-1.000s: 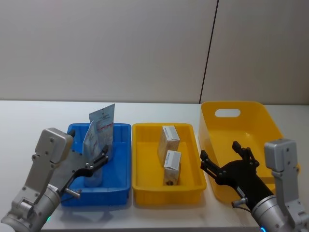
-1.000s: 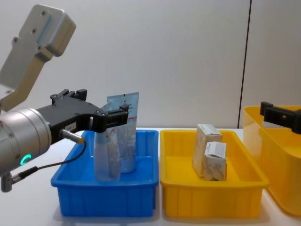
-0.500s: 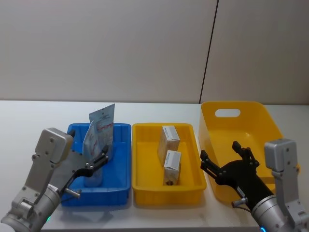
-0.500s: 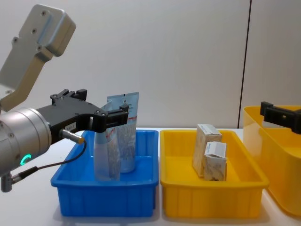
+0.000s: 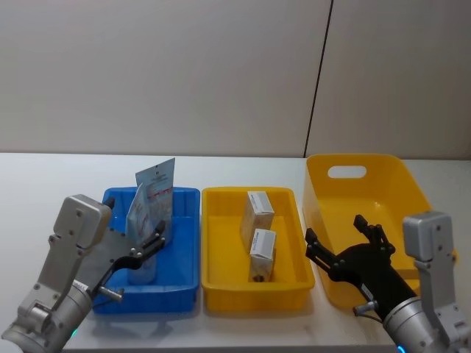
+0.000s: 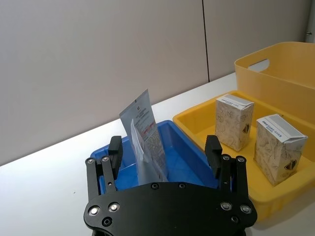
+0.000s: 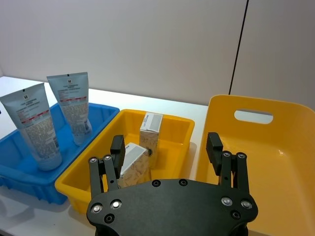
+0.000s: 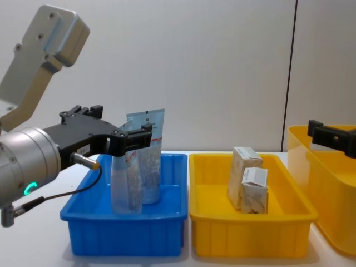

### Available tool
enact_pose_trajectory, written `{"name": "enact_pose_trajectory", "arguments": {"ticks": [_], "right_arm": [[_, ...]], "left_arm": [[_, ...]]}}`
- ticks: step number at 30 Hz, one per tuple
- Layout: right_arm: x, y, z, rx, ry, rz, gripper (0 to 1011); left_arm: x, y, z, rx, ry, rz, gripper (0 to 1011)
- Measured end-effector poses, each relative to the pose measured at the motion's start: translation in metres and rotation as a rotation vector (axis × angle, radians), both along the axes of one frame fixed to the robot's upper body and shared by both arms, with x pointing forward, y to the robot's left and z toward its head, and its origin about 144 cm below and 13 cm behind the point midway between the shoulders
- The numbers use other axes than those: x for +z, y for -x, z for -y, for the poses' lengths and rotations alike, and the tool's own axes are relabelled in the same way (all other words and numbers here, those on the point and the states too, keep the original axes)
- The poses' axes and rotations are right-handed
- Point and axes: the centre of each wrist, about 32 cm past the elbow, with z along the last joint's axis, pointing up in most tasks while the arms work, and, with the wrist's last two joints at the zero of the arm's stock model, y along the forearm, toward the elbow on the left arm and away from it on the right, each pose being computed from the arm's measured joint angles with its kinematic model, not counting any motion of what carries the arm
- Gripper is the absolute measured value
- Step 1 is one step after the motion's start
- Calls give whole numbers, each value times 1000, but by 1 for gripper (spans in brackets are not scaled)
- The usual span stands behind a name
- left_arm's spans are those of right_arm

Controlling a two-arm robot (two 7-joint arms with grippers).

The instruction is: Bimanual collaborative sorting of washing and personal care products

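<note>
left claw [image 6: 164, 147] and right claw [image 7: 165, 142] gape wide.

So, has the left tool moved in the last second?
No. Judged against the blue tray, the left tool sits exactly where it was.

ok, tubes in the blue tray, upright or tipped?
Upright. Both tubes stand cap-down in the blue tray, flat ends up.

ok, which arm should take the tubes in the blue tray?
Left. The left gripper hangs open right at the tubes in the blue tray; the right gripper sits by the yellow basket.
</note>
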Motion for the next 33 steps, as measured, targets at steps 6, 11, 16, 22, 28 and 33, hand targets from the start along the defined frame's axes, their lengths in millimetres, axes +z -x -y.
{"name": "enact_pose_trajectory", "arguments": {"ticks": [6, 11, 16, 22, 28, 33], "right_arm": [[0, 0, 0, 0, 0, 0, 1003], [0, 0, 0, 0, 0, 0, 1003], [2, -2, 0, 2, 2, -1, 1003], [8, -6, 2, 18, 15, -26, 1003], [16, -12, 5, 42, 38, -78, 1003], [23, -17, 5, 64, 66, -134, 1003]], "left_arm": [[0, 0, 0, 0, 0, 0, 1001], [0, 0, 0, 0, 0, 0, 1002], [0, 0, 0, 0, 0, 0, 1001], [0, 0, 0, 0, 0, 0, 1001], [0, 0, 0, 0, 0, 0, 1001], [0, 0, 0, 0, 0, 0, 1001]]}}
